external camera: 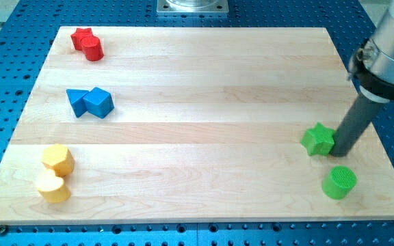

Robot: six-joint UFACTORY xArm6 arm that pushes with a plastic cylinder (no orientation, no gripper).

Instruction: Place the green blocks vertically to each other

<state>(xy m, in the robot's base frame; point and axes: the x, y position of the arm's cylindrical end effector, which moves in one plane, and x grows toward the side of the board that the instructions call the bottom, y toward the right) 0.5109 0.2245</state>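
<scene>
A green star block (317, 139) lies near the view's right edge of the wooden board (204, 82). A green cylinder (338, 182) stands below it and a little to the right. My tip (338, 152) is at the star's right side, touching or almost touching it, and above the cylinder. The dark rod rises from there toward the view's upper right.
A red star (81, 38) and a red cylinder (93, 48) sit together at the top left. Two blue blocks (90, 102) sit at the left. Two yellow blocks (55, 173) sit at the bottom left. A blue perforated table surrounds the board.
</scene>
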